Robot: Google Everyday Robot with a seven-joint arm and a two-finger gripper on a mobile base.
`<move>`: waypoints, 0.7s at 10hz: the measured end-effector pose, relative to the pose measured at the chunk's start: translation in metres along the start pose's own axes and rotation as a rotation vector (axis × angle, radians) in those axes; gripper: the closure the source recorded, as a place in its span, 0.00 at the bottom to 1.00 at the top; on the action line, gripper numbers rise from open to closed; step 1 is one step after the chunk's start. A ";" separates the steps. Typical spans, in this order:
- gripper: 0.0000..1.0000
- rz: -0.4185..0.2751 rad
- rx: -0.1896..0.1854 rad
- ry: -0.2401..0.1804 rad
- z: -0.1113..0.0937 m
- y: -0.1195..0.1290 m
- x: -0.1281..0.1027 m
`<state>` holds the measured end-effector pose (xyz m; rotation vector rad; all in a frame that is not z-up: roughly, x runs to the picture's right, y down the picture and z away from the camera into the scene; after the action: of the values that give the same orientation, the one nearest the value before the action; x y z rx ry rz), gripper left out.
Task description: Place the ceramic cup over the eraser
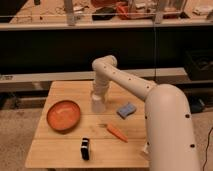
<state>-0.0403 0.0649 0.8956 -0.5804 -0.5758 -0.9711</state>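
Single overhead-ish camera view of a light wooden table (60, 150). The white arm reaches in from the lower right, elbow bent at the back of the table, forearm pointing down toward the tabletop.

Gripper (98, 96): sits directly over the ceramic cup (98, 104), near the table's middle, slightly toward the back. Finger state: cannot tell; the wrist and cup merge in white, and the fingertips are not separable from the cup's rim.

Ceramic cup: small, white, tapered, upright under the gripper. It appears to rest on or just above the table surface; contact is not certain from this angle.

Other items on the table:
- Orange bowl (63, 115), left of the cup, apart from it, open side up.
- Blue sponge-like block (126, 110), right of the cup, near the arm's forearm, lying flat.
- Carrot (117, 132), in front of the cup and to the right, lying at a slant.
- Small black block (85, 148), possibly the eraser, near the front edge, well apart from the cup.

Behind the table runs a dark shelf unit with clutter on top.
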 end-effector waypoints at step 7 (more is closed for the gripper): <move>0.94 -0.026 -0.010 0.002 0.001 0.004 -0.006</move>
<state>-0.0392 0.0708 0.8915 -0.5822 -0.5777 -0.9999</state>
